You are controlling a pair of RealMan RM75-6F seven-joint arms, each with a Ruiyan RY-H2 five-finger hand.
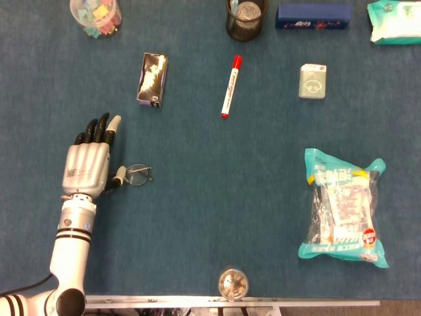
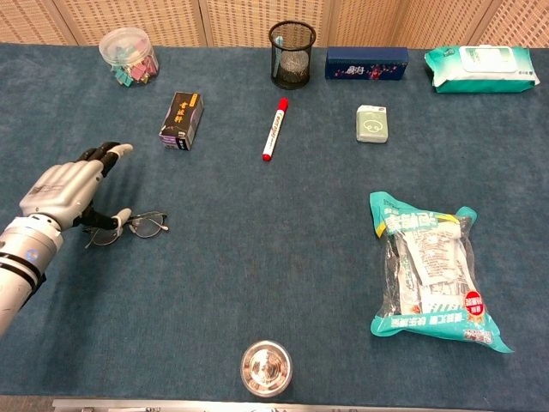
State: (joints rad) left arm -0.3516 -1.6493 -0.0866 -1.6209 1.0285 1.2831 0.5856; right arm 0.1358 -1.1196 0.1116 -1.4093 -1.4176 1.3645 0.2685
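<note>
My left hand [image 1: 87, 168] lies palm down over the blue cloth at the left, fingers stretched out and apart, pointing away from me. Its thumb reaches to a pair of thin-framed glasses [image 1: 138, 175] and touches their near lens; the other lens lies free to the right. In the chest view the left hand [image 2: 64, 190] hovers low over the glasses [image 2: 146, 225], part of the frame hidden under it. It grips nothing that I can see. My right hand shows in neither view.
Beyond the hand lie a small black box [image 1: 152, 79] and a red marker [image 1: 231, 85]. Along the far edge stand a clip jar [image 1: 96, 14], mesh cup [image 1: 246, 18], blue box [image 1: 313, 16] and wipes pack [image 1: 395, 22]. A snack bag [image 1: 342, 207] lies right, a metal cup [image 1: 233, 283] near.
</note>
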